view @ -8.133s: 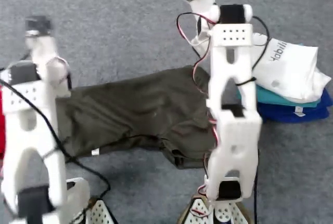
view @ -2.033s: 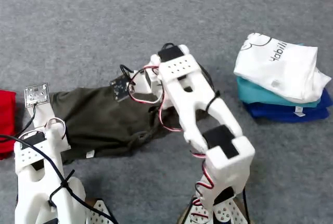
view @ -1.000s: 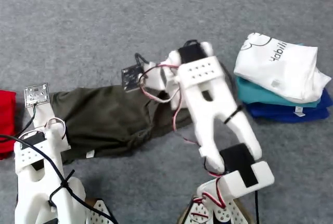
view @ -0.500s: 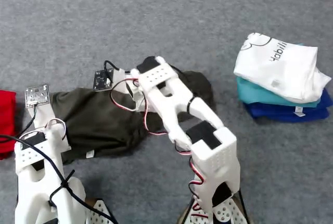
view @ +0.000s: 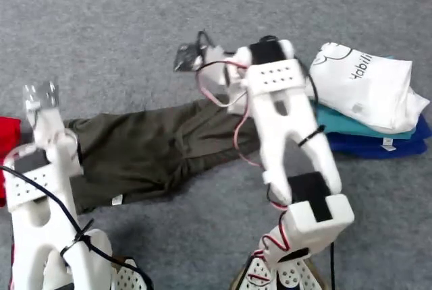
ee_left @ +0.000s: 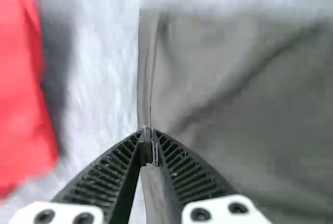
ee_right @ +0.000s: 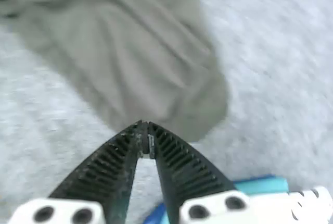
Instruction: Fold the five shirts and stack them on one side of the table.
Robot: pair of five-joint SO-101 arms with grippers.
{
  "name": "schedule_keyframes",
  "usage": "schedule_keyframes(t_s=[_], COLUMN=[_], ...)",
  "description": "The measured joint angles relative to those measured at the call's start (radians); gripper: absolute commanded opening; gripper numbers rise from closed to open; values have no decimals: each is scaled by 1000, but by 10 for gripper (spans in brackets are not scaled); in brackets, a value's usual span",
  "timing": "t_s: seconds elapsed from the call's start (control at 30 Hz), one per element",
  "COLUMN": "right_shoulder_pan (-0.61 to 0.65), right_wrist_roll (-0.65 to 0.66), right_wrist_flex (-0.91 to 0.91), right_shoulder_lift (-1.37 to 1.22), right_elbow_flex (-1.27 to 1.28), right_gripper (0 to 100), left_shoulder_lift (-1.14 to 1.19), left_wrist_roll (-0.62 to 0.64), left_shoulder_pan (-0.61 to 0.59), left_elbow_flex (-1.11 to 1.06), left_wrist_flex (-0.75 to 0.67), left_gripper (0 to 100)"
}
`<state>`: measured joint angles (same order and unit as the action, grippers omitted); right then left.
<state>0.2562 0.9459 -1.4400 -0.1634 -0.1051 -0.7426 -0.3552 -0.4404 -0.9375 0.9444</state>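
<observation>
The left arm (view: 40,189) stands at the near left corner, forearm leaning forward and wrist tipped down. The left gripper (ee_left: 148,147) has its fingers pressed together, holding nothing, above an edge of the shirt (ee_left: 244,104). The right arm (view: 287,121) stretches out from its base at the near edge, elbow bent, wrist turned toward the other arm. The right gripper (ee_right: 145,141) is likewise clamped tight, with nothing between its tips.
</observation>
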Motion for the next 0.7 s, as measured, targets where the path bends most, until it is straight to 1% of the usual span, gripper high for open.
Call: schedule_keyframes(t_s=[0.03,0.1,0.2,0.27,0.33,0.4,0.47,0.6,0.7], right_shoulder_pan=[-17,-40,-74,-95,-120,-146,-166,-178,-178], right_wrist_roll=[-15,-41,-78,-112,-132,-138,-138,-138,-138], right_wrist_flex=[34,84,133,143,144,144,137,89,51], right_shoulder_lift=[-15,-74,-190,-262,-321,-376,-427,-520,-574], right_elbow_flex=[0,0,-6,-29,-61,-95,-132,-226,-287], right_gripper=[3,3,3,3,3,3,3,2,2], left_shoulder_lift=[2,28,140,270,419,569,677,709,715], left_wrist_roll=[18,51,68,71,74,64,25,-28,-52], left_shoulder_pan=[25,80,140,140,112,58,11,-35,-63], left_elbow_flex=[40,72,54,32,38,68,110,149,147], left_wrist_flex=[-11,-80,-249,-379,-470,-499,-502,-503,-542], left_gripper=[23,23,20,20,20,19,19,19,19])
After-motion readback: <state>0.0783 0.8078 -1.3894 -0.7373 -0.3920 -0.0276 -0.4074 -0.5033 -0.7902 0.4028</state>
